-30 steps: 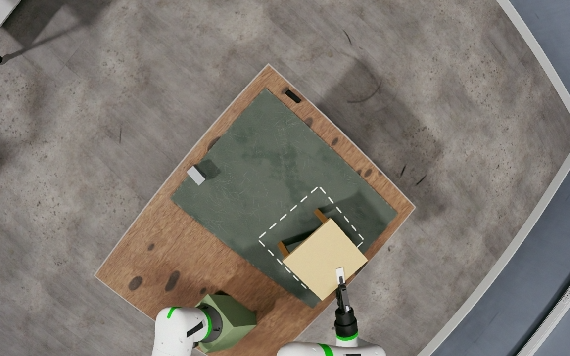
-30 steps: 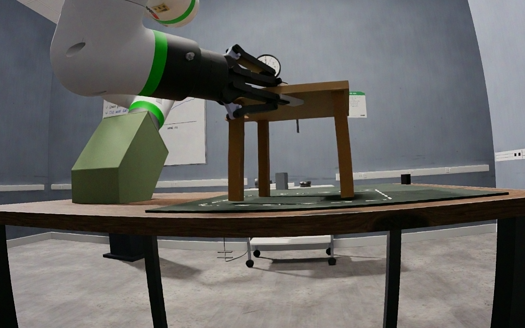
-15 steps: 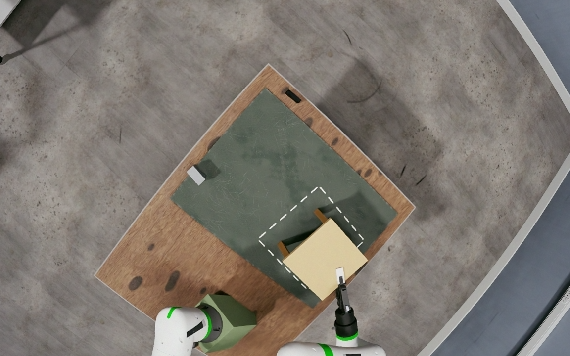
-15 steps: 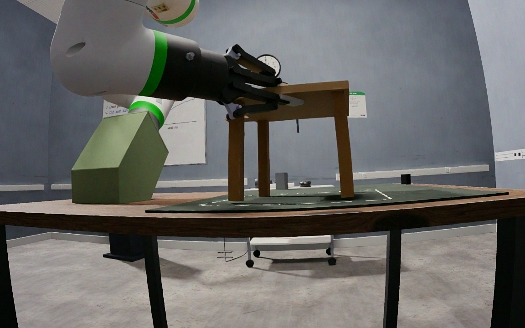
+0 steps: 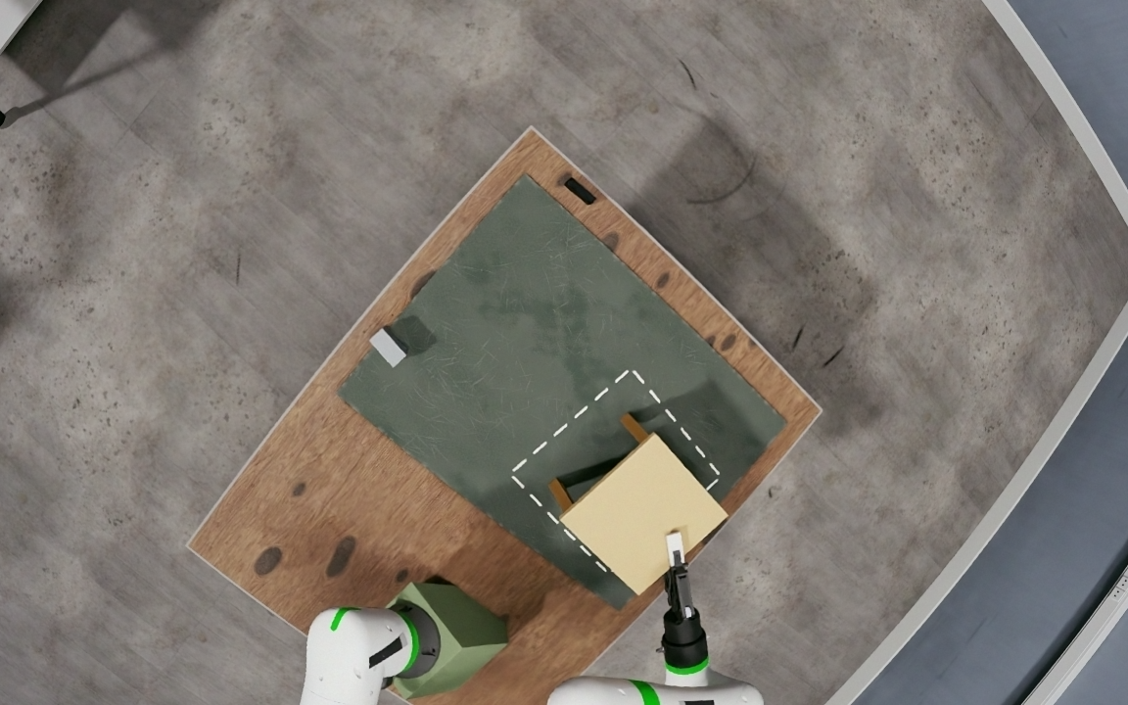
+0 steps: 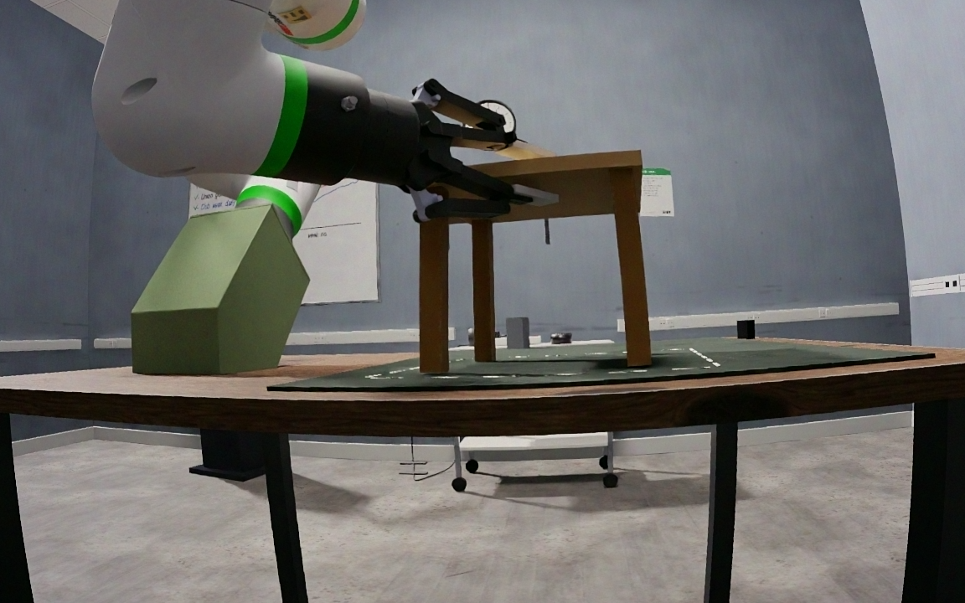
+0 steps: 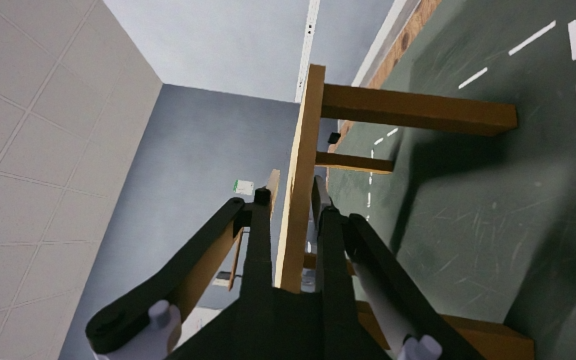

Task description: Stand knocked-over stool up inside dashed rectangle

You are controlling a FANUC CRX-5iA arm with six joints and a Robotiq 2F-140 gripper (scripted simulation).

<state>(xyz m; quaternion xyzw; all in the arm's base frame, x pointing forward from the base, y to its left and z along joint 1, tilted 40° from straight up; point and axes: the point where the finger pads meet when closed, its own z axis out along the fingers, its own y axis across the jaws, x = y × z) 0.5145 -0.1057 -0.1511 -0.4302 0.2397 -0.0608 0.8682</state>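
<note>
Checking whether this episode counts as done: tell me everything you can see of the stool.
The stool looks wooden: a pale square seat on darker brown square legs. It stands upright on the green mat, feet down. From above, the seat overhangs the near side of the dashed rectangle; the near feet are hidden there. The end effector straddles the seat's edge, its fingers parted with gaps showing on either side, so it seems released.
</note>
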